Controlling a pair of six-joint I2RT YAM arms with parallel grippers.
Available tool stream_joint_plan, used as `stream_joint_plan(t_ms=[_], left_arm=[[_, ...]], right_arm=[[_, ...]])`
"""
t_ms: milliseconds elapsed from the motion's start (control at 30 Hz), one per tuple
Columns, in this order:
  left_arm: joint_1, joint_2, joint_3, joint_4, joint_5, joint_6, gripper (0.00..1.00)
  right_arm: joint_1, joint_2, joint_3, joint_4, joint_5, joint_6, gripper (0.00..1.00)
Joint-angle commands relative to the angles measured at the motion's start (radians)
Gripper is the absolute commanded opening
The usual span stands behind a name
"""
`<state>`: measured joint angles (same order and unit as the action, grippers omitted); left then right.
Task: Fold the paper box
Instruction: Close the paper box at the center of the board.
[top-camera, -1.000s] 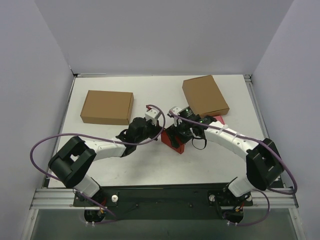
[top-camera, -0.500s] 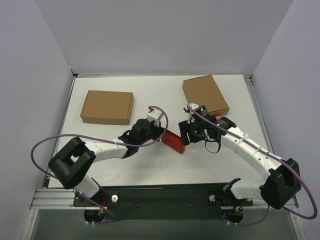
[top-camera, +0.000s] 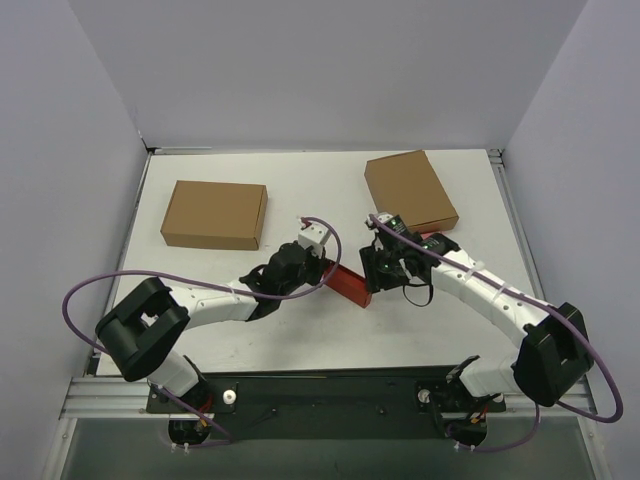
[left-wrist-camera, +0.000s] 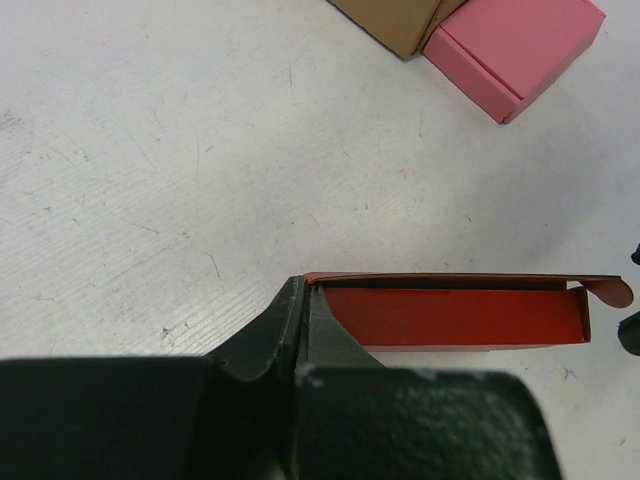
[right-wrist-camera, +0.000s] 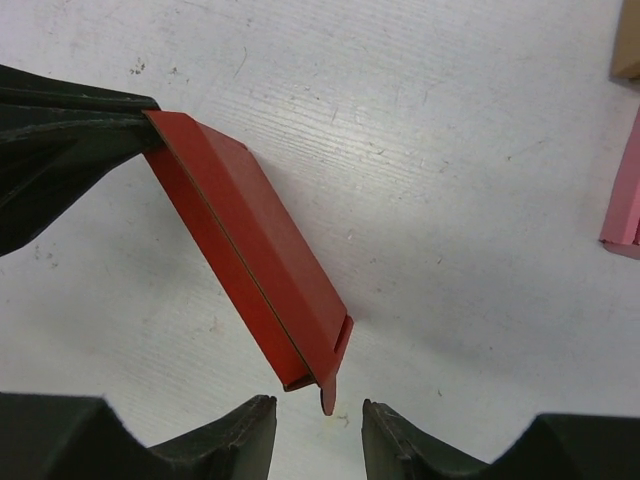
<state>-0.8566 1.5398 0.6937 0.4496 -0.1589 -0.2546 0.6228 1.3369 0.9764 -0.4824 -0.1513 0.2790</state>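
the right gripper (right-wrist-camera: 318, 412) has neared the paper box (right-wrist-camera: 250, 260), jaws half open at its tab. the left gripper (left-wrist-camera: 303, 300) pinches its other end

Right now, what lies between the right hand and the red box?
Nothing but bare table, seen in the right wrist view; the end tab of the red box points at the right hand.

the paper box (top-camera: 350, 287) lies between the left fingers (left-wrist-camera: 275, 330) and right fingers (right-wrist-camera: 240, 430).
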Motion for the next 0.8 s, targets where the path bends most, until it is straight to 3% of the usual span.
stream_joint_plan(t_ms=[0,167,333,767], left_arm=[[-0.021,0.042,-0.033,-0.247,0.004,-0.012,0.0],[-0.029,0.04,-0.026,-0.265,-0.002,-0.009,0.0],[-0.029,0.026,-0.022,-0.288,-0.016,0.006,0.0],[-0.029,0.046,0.001,-0.299,-0.007,0.017,0.0]], right_arm=[[0.008,0.007,-0.024,-0.012,0.065,0.019,0.4],[0.011,0.047,-0.019,0.008,0.047,0.023,0.28],[0.031,0.05,-0.012,0.022,0.053,0.025,0.24],[0.032,0.045,0.018,-0.005,0.096,0.037,0.26]])
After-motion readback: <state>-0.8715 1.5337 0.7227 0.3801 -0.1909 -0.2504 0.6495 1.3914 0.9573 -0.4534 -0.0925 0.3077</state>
